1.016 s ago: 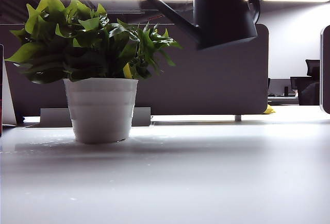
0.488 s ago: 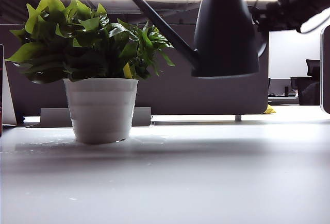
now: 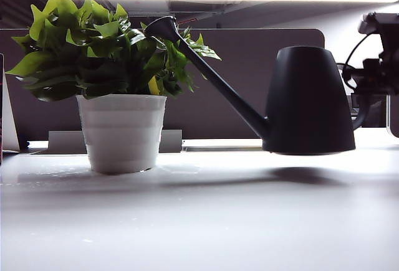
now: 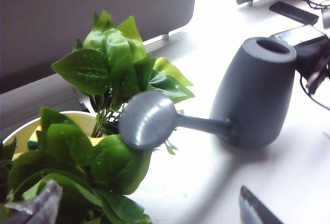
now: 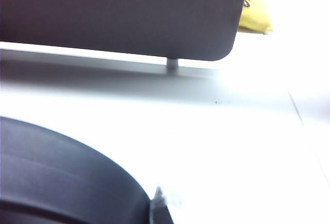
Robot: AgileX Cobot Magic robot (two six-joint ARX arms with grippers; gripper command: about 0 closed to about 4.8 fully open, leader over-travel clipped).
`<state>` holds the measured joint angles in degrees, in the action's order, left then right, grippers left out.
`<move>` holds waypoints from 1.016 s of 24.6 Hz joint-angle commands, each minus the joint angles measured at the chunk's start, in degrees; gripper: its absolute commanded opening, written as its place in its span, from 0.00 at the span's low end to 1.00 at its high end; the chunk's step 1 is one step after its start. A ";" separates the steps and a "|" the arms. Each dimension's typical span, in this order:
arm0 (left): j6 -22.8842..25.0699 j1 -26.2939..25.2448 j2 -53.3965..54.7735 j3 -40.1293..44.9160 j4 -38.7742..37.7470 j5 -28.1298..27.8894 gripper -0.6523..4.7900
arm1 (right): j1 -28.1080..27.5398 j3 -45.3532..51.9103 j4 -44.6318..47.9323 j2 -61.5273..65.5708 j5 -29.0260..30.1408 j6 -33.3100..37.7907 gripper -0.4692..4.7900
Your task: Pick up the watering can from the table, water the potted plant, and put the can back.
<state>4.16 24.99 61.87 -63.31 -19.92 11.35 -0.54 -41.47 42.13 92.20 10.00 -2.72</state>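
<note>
The watering can (image 3: 308, 103) is upright at the right, hanging just above the table (image 3: 218, 221) with its shadow beneath. Its long spout slants up left, and the flared tip (image 3: 163, 28) reaches the leaves of the potted plant (image 3: 106, 47) in its white ribbed pot (image 3: 121, 133). My right gripper (image 3: 373, 78) is shut on the can's handle behind the body. In the right wrist view one fingertip (image 5: 160, 206) shows beside the dark can (image 5: 56, 177). My left gripper (image 4: 147, 211) hovers over the plant (image 4: 113, 64), open and empty, with the can (image 4: 255, 95) beyond.
A dark grey partition panel (image 3: 249, 84) stands behind the table on a short post (image 5: 172, 63). A yellow object (image 5: 255, 15) lies past its corner. A black device (image 4: 294, 12) and cables lie beyond the can. A white board (image 3: 9, 121) leans at the far left.
The can has come down and to the right, from tilted high over the plant to upright just above the table. The left gripper stays open.
</note>
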 commanded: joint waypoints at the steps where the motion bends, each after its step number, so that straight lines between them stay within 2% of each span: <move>1: -0.52 0.35 0.39 -0.20 0.74 0.26 1.00 | 0.00 2.51 12.55 -1.55 -1.11 2.82 0.08; 12: -0.50 0.37 1.16 -0.11 0.66 0.26 1.00 | -0.15 10.49 15.34 -1.38 -2.62 3.34 0.08; 19: 0.33 0.35 1.51 -0.11 0.68 0.26 1.00 | -0.15 7.63 15.32 -1.36 -2.47 -5.35 0.08; 25: 0.33 0.37 1.49 -0.11 -0.50 0.26 1.00 | 0.00 5.64 13.16 -1.36 -2.14 -4.11 0.08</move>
<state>4.25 25.41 63.51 -63.29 -20.25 11.38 -0.62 -34.76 49.95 91.83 6.81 -10.63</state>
